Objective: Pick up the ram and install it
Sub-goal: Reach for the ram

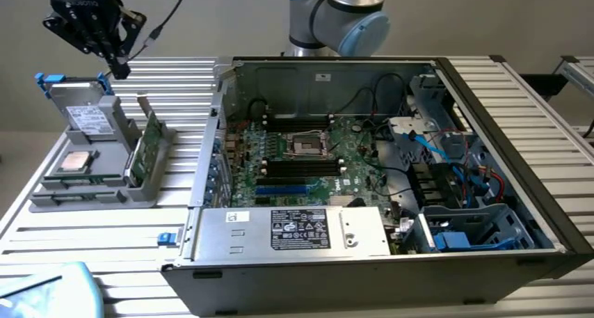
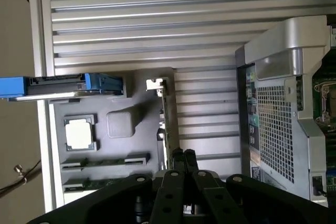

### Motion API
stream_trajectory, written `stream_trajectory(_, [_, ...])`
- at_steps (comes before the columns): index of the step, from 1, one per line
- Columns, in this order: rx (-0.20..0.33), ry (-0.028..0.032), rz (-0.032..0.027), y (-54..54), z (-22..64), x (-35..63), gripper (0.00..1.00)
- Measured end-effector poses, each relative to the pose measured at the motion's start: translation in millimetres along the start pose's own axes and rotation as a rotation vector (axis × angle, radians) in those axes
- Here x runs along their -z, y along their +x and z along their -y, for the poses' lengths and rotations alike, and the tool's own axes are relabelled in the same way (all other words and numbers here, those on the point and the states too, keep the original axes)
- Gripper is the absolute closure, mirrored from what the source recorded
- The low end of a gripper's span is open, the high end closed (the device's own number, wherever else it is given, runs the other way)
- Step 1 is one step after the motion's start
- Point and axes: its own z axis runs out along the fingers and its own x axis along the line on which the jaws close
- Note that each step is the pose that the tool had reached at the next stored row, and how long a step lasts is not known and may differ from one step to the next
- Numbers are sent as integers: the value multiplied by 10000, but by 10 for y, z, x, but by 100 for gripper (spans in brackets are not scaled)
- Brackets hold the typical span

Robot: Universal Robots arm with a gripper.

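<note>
The ram (image 1: 145, 149) is a narrow green board standing on its long edge in a slot of the grey holder tray (image 1: 55, 200), at the exterior view's left. In the wrist view the ram (image 2: 164, 114) appears edge-on as a thin strip. My gripper (image 1: 119, 70) hangs above the tray's far end, well clear of the ram and higher than it. Its black fingers (image 2: 177, 157) are pressed together with nothing between them, and the gripper (image 2: 182, 153) points down from high above the tray. The open computer case (image 1: 519, 193) holds the motherboard with its dark memory slots (image 1: 299, 166).
On the tray lie a silver-topped processor chip (image 1: 76, 162) and a grey drive with blue tabs (image 1: 82, 109). Another ram stick and a taller green expansion card stand on edge in tray grooves. The case's perforated wall (image 2: 275, 124) rises beside the tray. The slatted metal table (image 1: 83, 241) surrounds everything.
</note>
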Motion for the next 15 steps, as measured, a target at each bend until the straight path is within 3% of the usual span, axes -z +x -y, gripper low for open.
stream_trajectory(7, [-2,-108,-8,320,23,3,89])
stream_trajectory(11, [-4,-198,-14,500,46,7,89])
stream_trajectory(13, [-5,-254,-18,592,60,12,89])
stream_trajectory(15, [-6,-356,-26,679,75,28,89])
